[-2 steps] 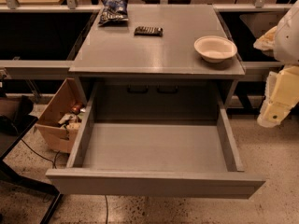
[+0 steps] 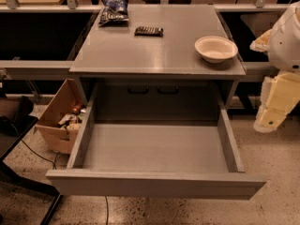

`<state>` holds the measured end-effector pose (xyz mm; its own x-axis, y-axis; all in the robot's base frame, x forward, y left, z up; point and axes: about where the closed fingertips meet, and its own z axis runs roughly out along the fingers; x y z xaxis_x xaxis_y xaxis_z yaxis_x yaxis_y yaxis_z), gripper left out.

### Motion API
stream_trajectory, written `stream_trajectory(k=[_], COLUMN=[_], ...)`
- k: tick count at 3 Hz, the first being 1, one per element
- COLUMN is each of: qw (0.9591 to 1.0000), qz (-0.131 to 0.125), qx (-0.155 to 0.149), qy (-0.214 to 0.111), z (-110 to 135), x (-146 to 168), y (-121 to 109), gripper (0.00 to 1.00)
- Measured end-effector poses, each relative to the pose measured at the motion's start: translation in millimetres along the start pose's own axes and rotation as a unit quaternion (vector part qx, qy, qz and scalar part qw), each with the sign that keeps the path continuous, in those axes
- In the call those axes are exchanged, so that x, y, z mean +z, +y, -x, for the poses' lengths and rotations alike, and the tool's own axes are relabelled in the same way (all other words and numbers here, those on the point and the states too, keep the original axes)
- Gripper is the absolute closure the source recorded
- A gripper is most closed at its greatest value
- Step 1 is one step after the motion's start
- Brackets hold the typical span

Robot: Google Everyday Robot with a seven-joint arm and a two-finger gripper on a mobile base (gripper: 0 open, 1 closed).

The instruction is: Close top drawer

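Drawer space fills the lower middle of the frame: the top drawer (image 2: 154,184) is seen pulled far out of the grey cabinet (image 2: 154,55), its plain flat front lying across the bottom of the picture and its grey floor and side walls exposed to view. At the back of the opening, under the cabinet top, two dark handle-like shapes (image 2: 152,90) are made out side by side.

On the cabinet top a pale bowl (image 2: 216,48) is set upright near the right edge. A small dark rectangular item (image 2: 149,31) is laid towards the upper middle, and a crinkled blue snack bag (image 2: 114,11) is placed at the upper left corner, apart from it.

The gripper (image 2: 268,121) is seen at the right edge of the frame, at the upper end of a cream-coloured arm section hanging below a white rounded body. It is held above and to the right of the drawer, apart from it and touching nothing. It is released.

At the left, an open cardboard box (image 2: 56,118) holding small objects is stood on the speckled floor (image 2: 281,177), just beside the drawer's left wall.
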<state>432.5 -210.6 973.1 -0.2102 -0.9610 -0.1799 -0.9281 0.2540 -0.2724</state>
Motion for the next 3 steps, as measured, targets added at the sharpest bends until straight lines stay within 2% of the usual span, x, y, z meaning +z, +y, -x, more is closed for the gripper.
stream_trajectory(k=[1, 2, 3], qw=[0.9999, 0.9997, 0.9995], qz=[-0.009, -0.022, -0.028], qx=[-0.008, -0.003, 0.006], qy=[0.002, -0.009, -0.014], z=[-1.2, -2.8, -3.3], x=[19.0, 48.2, 89.2], y=[29.4, 68.5, 107.9], gripper=[0.19, 0.42, 0.65])
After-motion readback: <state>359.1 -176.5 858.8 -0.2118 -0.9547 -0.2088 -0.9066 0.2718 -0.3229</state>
